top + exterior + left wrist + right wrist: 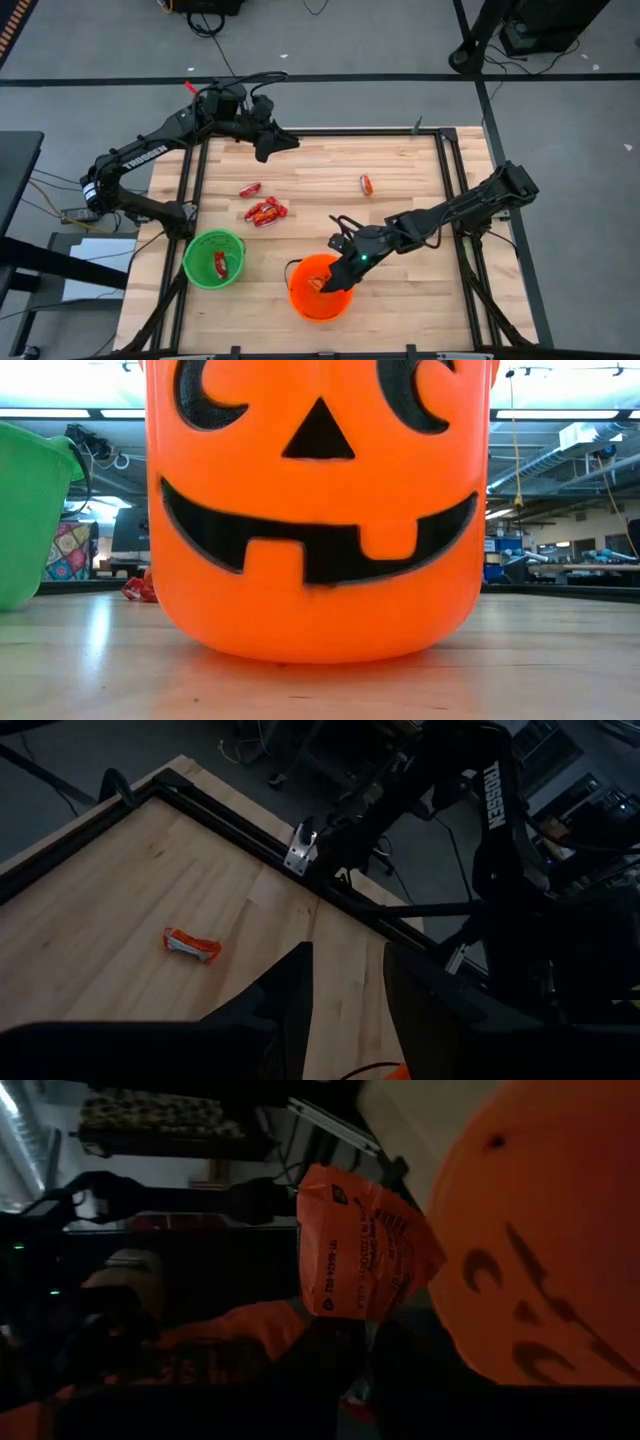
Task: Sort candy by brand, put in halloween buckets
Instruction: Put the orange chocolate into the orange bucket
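Note:
My right gripper is over the mouth of the orange pumpkin-face bucket, shut on an orange-wrapped candy. The green bucket stands to its left with a red candy inside. Several red candies lie on the table beyond the green bucket, with another red one close by. An orange-and-white candy lies farther right and also shows in the left wrist view. My left gripper is open and empty above the table's far edge. My right gripper pinches one end of the candy's orange wrapper between its two fingers. The rest of the wrapper sticks out past the fingertips. The fingers slant down from the table's right side, and the candy is lifted clear beside the bucket's inner wall.
The low view is filled by the orange bucket, with the green bucket at its left and a red candy behind. A dark metal frame borders the wooden table. Bare wood lies at the near right.

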You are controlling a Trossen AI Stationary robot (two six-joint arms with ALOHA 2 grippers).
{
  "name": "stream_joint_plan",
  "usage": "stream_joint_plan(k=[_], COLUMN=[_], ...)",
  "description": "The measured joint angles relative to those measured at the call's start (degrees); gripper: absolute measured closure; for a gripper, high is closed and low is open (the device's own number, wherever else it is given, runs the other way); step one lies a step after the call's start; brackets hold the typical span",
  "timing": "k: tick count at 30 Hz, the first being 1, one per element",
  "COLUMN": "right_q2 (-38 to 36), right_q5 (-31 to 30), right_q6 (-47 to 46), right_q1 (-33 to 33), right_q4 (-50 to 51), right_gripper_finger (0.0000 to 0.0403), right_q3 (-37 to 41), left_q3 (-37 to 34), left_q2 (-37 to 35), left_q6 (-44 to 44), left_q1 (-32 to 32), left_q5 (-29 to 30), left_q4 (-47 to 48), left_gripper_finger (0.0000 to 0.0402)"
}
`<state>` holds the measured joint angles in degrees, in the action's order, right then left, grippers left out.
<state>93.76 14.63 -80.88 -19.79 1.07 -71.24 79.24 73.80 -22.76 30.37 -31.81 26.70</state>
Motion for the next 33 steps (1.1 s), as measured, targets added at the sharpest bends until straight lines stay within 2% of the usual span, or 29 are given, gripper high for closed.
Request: stream_joint_plan(k=[15,19,23,27,33], right_q2=[0.0,0.0,-1.2,-5.8,-13.5], right_q5=[0.4,0.5,-0.6,-5.4,-23.1], right_q6=[1.8,2.9,6.7,15.4,30.7], right_q1=[0.0,0.8,3.7,8.7,16.6], right_q4=[1.6,3.1,9.7,18.6,31.3], right_gripper_finger=[0.0182,0.0163,0.0166,0.0176,0.0186], right_q3=[0.0,0.0,0.0,0.0,0.0], left_q3=[0.0,0.0,0.0,0.0,0.0], left_q2=[0.0,0.0,0.0,0.0,0.0], left_q6=[0.0,0.0,0.0,0.0,0.1], left_q1=[0.0,0.0,0.0,0.0,0.0], left_q5=[0.0,0.0,-0.7,-2.9,-5.2], left_q4=[0.0,0.0,-0.1,-0.1,-0.1], left_gripper_finger=[0.0271,0.0271,0.0271,0.0271,0.0271])
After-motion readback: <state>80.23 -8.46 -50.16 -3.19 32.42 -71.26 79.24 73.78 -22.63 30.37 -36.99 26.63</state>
